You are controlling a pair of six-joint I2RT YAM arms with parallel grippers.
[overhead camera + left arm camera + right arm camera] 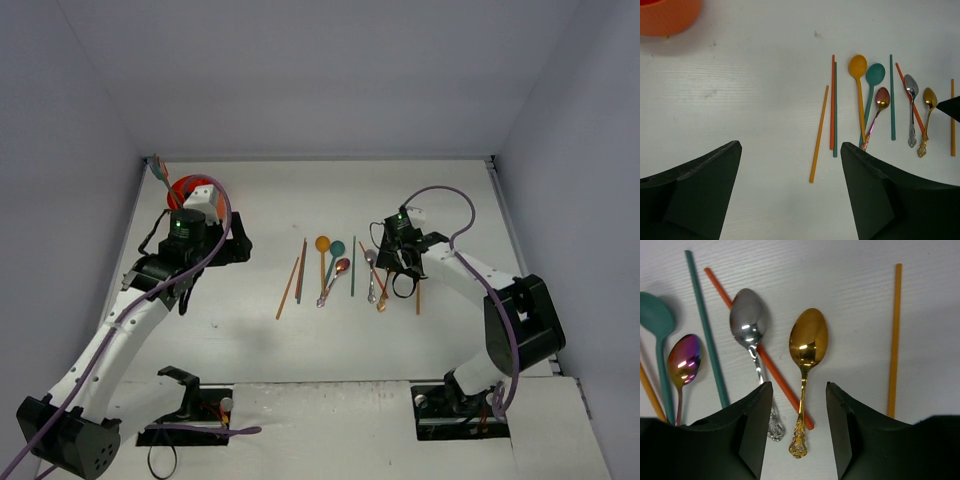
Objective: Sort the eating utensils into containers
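Orange cup (665, 20) mostly off-frame, compartments out of sight; left gripper (791, 146) agape.

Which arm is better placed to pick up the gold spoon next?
Right. The right hand, open, is over the gold spoon, handle between its fingers; the left hand, also open, is off toward the cup.

Robotics lab test cell: plain pale walls (320, 80) box in a white table (250, 345) on three sides; two white arms (110, 340), trailing purple cables (507, 340), stand bolted at its near edge.
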